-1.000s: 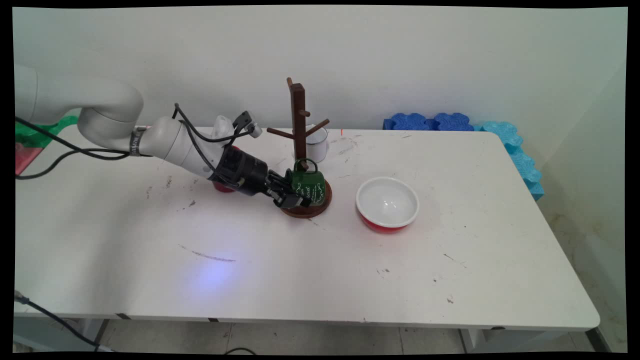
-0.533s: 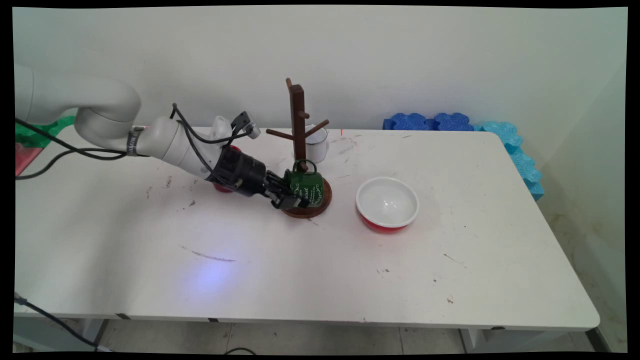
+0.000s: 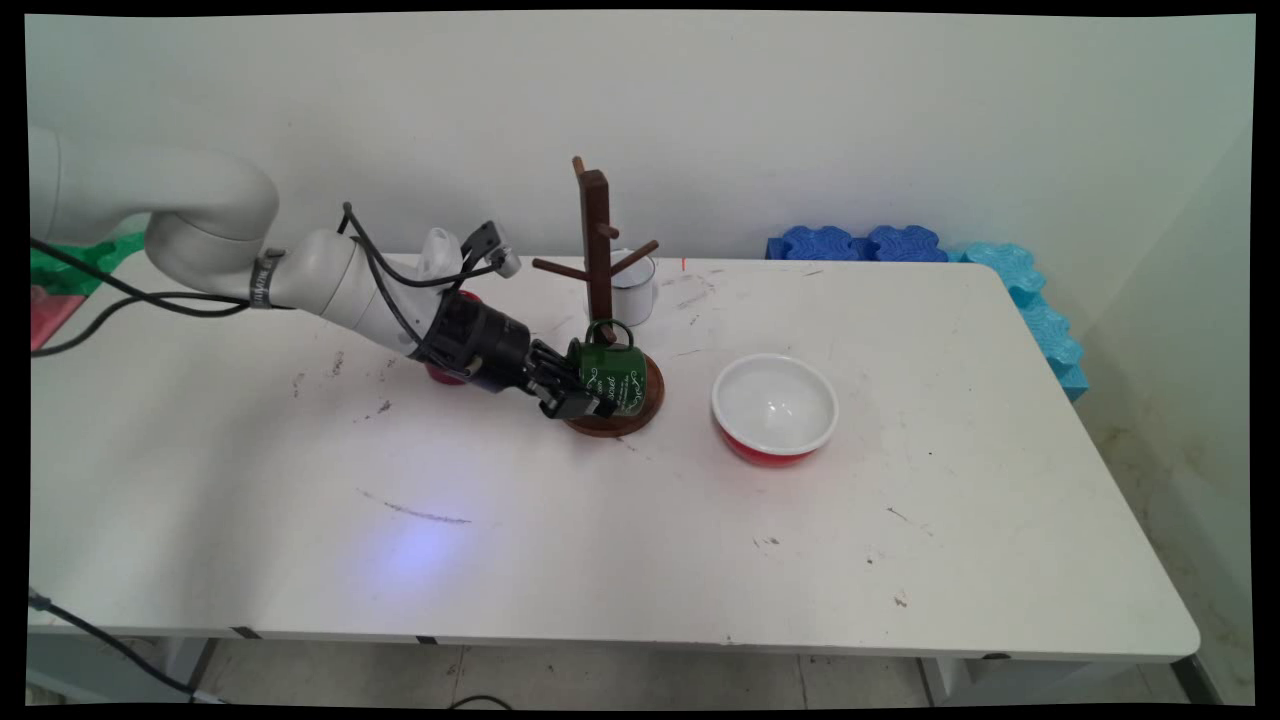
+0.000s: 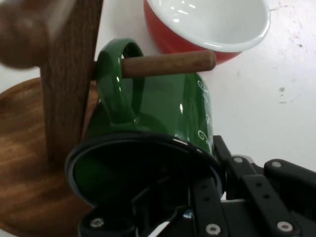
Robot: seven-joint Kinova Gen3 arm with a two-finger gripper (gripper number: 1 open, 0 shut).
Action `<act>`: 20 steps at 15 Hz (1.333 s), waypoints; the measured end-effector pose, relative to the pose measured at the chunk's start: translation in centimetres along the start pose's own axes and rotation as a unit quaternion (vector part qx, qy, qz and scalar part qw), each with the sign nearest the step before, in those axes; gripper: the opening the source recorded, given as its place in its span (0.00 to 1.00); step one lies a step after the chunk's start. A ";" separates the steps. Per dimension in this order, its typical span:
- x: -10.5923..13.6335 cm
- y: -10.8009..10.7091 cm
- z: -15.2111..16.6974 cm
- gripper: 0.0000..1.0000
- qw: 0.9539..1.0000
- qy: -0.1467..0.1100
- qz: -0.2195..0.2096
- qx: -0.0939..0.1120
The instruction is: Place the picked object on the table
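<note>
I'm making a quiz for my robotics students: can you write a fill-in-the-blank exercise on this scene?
1. The handle of the green mug is looped over a wooden ____ of the mug tree.
2. The end effector grips the mug by its ____.
3. The bowl right of the mug tree is white inside and ____ outside.
4. Behind the mug tree stands a ____ cup.

Missing words: peg; rim; red; white
</note>
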 end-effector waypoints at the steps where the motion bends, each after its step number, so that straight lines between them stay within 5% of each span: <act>1: 0.1 0.0 0.0 0.00 1.000 0.000 0.002 0.000; 20: 0.5 0.4 -0.9 0.00 0.999 -0.005 0.036 0.003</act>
